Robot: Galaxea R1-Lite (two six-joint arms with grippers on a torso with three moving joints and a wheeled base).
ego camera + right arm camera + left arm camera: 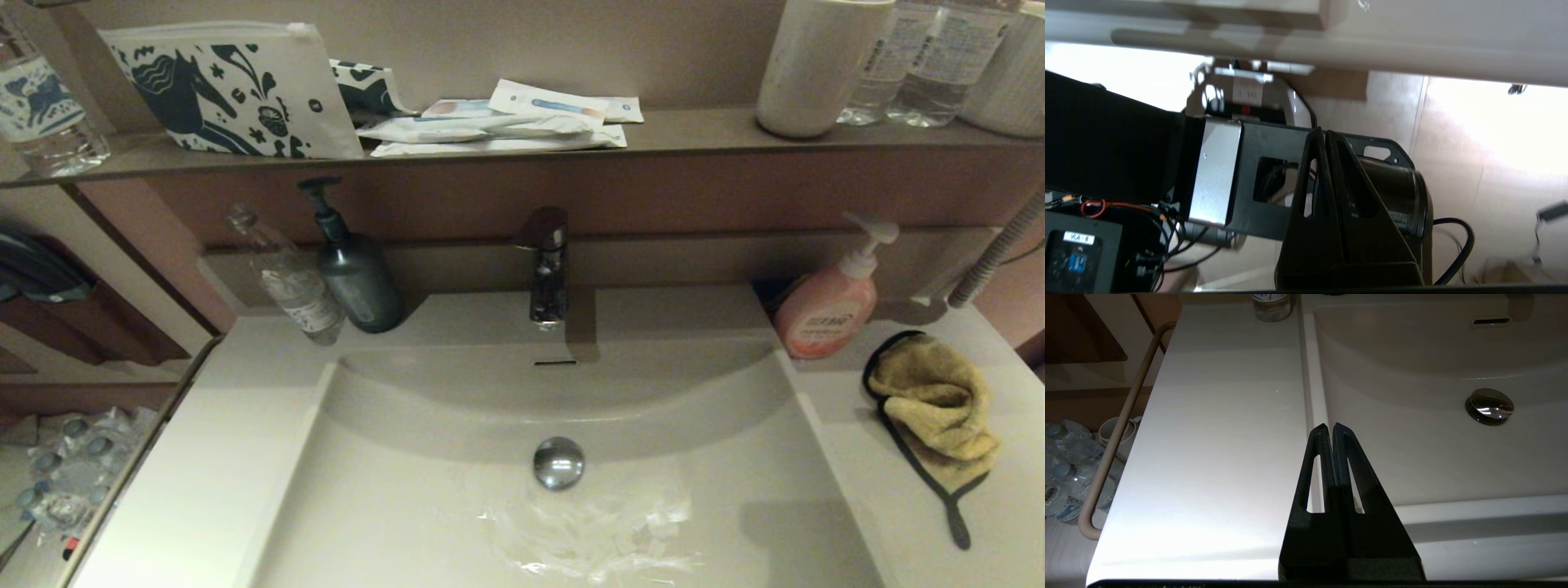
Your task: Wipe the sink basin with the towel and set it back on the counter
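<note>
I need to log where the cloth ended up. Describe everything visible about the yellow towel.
The towel is a fluffy mustard-yellow microfibre cloth with thin black edging, and a black strip of it trails toward the counter's front edge. It lies crumpled and loosely folded over itself, not spread flat, on the off-white counter to the right of the sink basin, just in front of the pink pump bottle without clearly touching it. No gripper holds or touches it; only the counter beneath is in contact with it.

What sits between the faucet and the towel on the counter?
In the head view, the pink soap pump bottle stands between the faucet and the towel, on the counter just behind the towel.
</note>
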